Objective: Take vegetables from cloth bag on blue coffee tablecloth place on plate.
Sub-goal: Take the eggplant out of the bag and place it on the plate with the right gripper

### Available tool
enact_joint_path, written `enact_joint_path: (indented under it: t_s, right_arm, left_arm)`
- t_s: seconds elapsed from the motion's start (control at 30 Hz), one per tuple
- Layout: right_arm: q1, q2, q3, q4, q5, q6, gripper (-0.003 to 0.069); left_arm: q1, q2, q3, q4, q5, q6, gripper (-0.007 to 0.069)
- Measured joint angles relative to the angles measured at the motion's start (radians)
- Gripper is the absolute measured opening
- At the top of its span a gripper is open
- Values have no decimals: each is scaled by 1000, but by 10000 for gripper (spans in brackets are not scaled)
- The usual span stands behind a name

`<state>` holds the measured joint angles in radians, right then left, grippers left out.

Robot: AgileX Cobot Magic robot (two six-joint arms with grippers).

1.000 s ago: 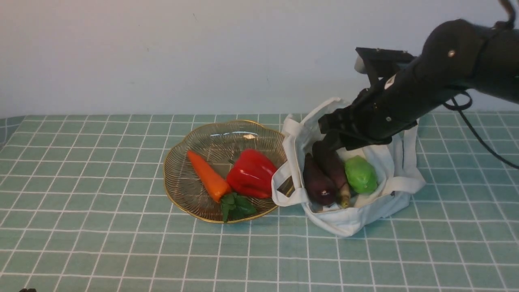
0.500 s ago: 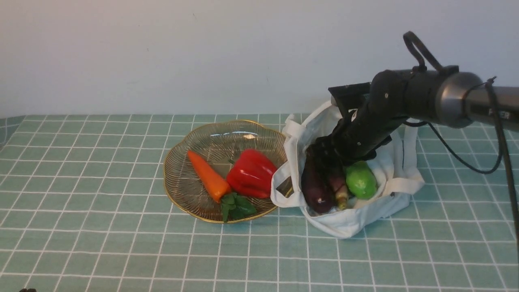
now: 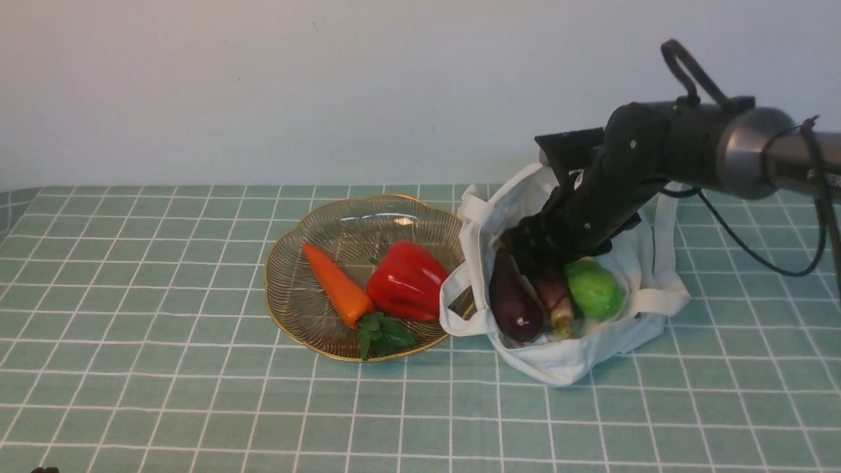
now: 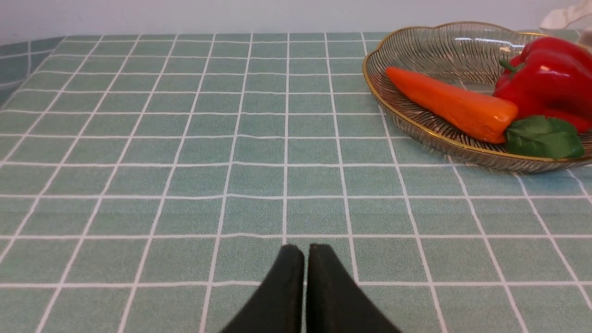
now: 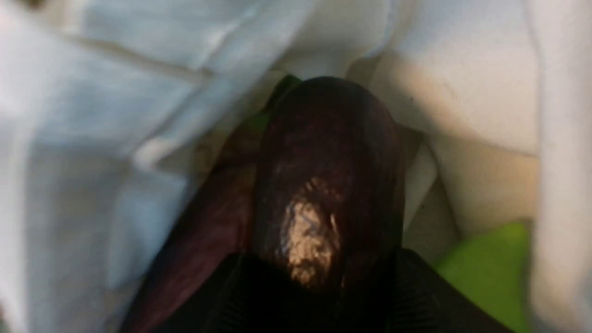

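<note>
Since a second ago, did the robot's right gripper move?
Yes. The right gripper sank lower into the cloth bag, further along the eggplants, toward the bag's near rim.

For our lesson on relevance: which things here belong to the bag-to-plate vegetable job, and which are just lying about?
In the job: right gripper, lighter purple eggplant between its fingers, second eggplant, green pepper, cloth bag, plate.
Lying about: carrot and red pepper already on the plate, shut left gripper.

Place: looks like a robot test bench in a lab | Seen: bare pale wall (image 3: 263, 85) behind, gridded tablecloth (image 3: 164, 328) laid flat, glossy toy vegetables (image 3: 591, 289), black cabled robot arm (image 3: 657, 157)
</note>
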<state>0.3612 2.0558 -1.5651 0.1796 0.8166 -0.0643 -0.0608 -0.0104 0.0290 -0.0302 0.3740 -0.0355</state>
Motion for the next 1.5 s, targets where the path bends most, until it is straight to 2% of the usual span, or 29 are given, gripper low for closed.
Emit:
enact_joint_path:
  t_s: [0.27,0.37,0.47,0.67,0.9,1.0,1.07,1.1,1.17,1.2,1.37,1.5]
  right_arm:
    - [0,-240,0,11,138,1,351]
    - [2,-302,0,102,146,1,351]
    - [20,-317,0,199,82,-10,351]
    - [165,-201,0,338,-278,-93,351]
    - [291,-6,0,403,-663,-148,352]
    - [303,51,3,411,-756,-155,406]
    - [303,69,3,416,-777,-155,477]
    - [302,72,3,417,-779,-155,484]
    - [302,79,3,420,-781,-155,580]
    - [302,79,3,420,-778,-155,601]
    - [301,55,4,420,-724,-174,646]
    - [287,-33,5,415,-589,-228,607]
  left_arm:
    - [0,0,0,0,0,0,-4]
    - [0,0,0,0,0,0,-4]
    - [0,0,0,0,0,0,-4]
    - [0,0,0,0,0,0,-4]
    - [0,0,0,0,0,0,-4]
    - [0,0,0,0,0,0,-4]
    - [0,0,0,0,0,0,-4]
    - [0,0,0,0,0,0,-4]
    - [0,0,0,0,0,0,-4]
    - [0,0,0,0,0,0,-4]
    - [0,0,0,0,0,0,-4]
    - [0,0,0,0,0,0,-4]
